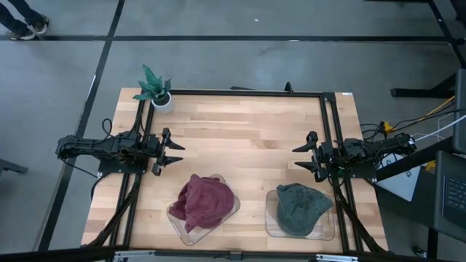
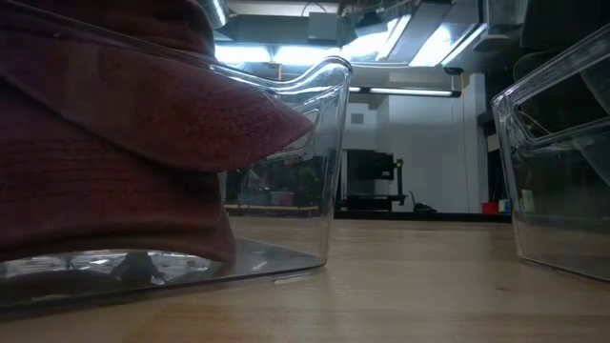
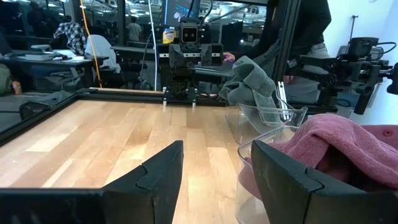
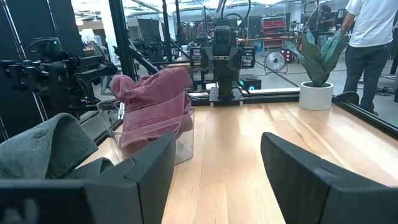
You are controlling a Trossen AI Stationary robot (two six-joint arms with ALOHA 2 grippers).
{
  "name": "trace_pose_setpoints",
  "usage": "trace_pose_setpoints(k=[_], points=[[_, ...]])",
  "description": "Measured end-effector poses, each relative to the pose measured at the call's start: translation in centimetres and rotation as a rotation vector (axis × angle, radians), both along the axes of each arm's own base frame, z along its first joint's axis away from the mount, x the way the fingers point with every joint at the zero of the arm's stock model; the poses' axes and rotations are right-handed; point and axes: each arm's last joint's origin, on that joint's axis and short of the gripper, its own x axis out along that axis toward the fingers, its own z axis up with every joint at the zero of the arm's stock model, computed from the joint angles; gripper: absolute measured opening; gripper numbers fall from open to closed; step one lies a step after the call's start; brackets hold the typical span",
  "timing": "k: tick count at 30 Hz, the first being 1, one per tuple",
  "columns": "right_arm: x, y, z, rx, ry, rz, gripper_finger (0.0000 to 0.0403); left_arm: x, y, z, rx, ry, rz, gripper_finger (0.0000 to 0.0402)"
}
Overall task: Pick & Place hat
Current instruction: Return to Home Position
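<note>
A dark red hat lies bunched in a clear plastic tray near the table's front, left of centre; it fills the low view's left. A grey-green hat lies in a second clear tray to its right. My left gripper stands open above the table's left side, pointing level toward the right. My right gripper stands open at the right side, facing left. Both are clear of the hats, with nothing between their fingers.
A small potted plant in a white pot stands at the table's far left corner. A black rail frame runs along the far, left and right sides. Bare wood lies between the two grippers. A person stands beyond the table.
</note>
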Motion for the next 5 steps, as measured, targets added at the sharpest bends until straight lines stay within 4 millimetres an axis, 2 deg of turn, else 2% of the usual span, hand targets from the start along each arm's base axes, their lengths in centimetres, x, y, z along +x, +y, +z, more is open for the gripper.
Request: trace_pose_setpoints(k=[5], points=[[0.0,0.0,0.0,0.0,0.0,0.0,0.0236,0.0,0.0,0.0,0.0,0.0,0.0,0.0185]])
